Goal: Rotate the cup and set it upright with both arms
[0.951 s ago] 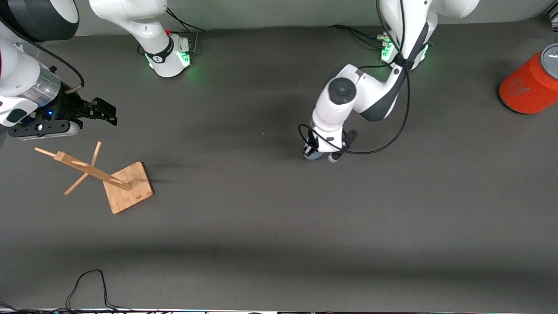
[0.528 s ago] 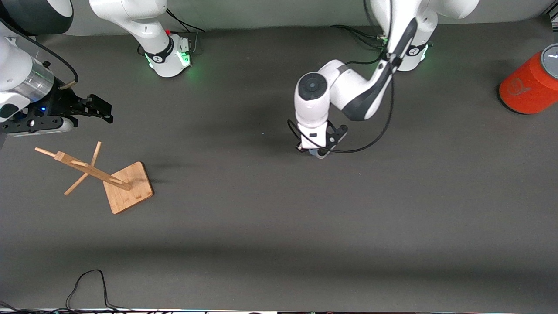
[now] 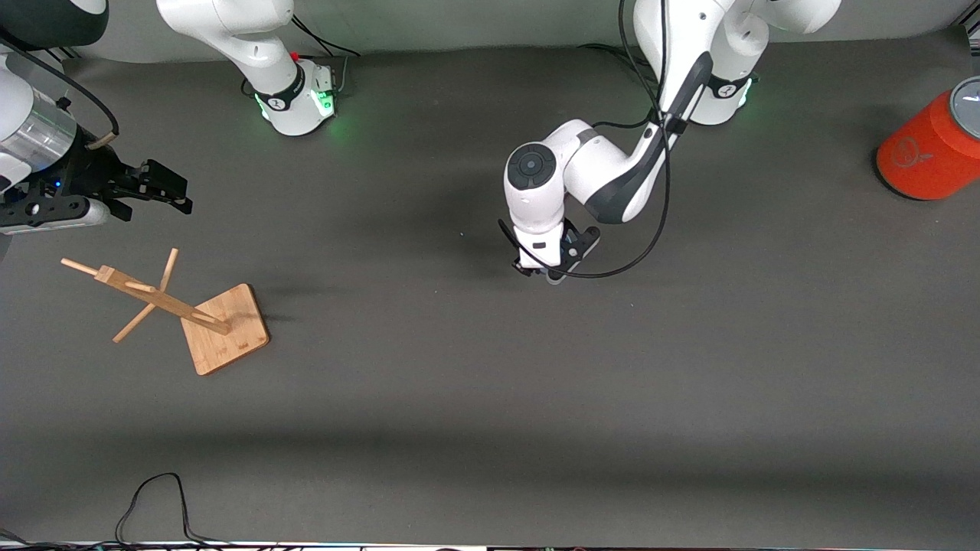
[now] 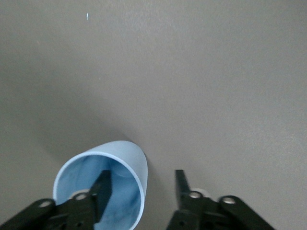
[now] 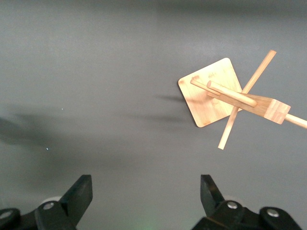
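Near the middle of the worktop (image 3: 490, 428), the cup (image 4: 122, 160) stands upright with its open mouth facing up, as we see in the left wrist view. It is small, light blue and matte.

We find the left end effector (image 4: 141, 181) low over the cup, its wrist pointing straight down from an arm that reaches out from its base. Its jaws are parted and straddle the cup's wall: one finger (image 4: 101, 186) hangs inside the mouth, the other (image 4: 180, 184) outside the rim. We see a gap between each finger and the wall, so nothing is clamped. In the front view the wrist hides nearly all of the cup.

Toward the right arm's end of the worktop, the right end effector (image 3: 172, 191) waits in the air with its jaws spread wide and holding nothing. It hangs over bare worktop near a wooden peg stand (image 3: 222, 329), which rests on a square base with an upright post and crossed pegs.

At the left arm's end we note a large orange cylinder (image 3: 922, 157) with a grey top, well apart from the cup. A black cable (image 3: 153, 490) loops along the edge nearest the front camera.
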Controlling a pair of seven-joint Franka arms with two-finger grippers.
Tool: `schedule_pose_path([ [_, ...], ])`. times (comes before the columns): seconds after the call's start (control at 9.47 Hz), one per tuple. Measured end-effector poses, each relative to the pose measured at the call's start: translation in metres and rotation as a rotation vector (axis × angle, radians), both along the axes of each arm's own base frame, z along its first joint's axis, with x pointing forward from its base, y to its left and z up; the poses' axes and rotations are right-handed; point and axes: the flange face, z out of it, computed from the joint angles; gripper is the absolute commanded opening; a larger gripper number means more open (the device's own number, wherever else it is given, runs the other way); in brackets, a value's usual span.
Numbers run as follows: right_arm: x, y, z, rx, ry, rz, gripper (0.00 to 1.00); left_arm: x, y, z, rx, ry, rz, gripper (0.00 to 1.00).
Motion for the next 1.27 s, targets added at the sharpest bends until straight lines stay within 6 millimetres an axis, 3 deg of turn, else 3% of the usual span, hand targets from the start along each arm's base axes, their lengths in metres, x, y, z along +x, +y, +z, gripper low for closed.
schedule_pose_path([
  [0.21,0.0,-0.001,0.0,0.0,-0.001,-0.001,1.0,0.024,0.011,0.039,0.042,0.036,-0.04,1.0],
  [0.42,0.001,-0.007,0.001,0.002,-0.001,-0.012,1.0,0.06,0.043,0.097,0.039,0.048,-0.218,1.0],
  [0.53,0.001,-0.012,0.001,0.002,-0.001,-0.021,1.0,0.084,0.082,0.128,0.03,0.054,-0.34,1.0],
  [0.74,0.001,-0.015,0.001,0.003,-0.001,-0.027,1.0,0.125,0.198,0.178,0.015,0.098,-0.53,1.0],
  [0.85,0.001,-0.016,0.002,0.003,-0.002,-0.028,1.0,0.134,0.254,0.201,-0.005,0.129,-0.619,1.0],
  [0.95,0.001,-0.017,0.005,0.004,-0.008,-0.03,1.0,0.134,0.308,0.226,-0.032,0.148,-0.694,1.0],
  [1.06,0.002,-0.019,0.014,0.005,-0.028,-0.035,1.0,0.128,0.349,0.247,-0.06,0.15,-0.743,1.0],
  [1.27,0.003,-0.021,0.031,0.007,-0.056,-0.038,1.0,0.098,0.415,0.282,-0.123,0.106,-0.784,1.0],
])
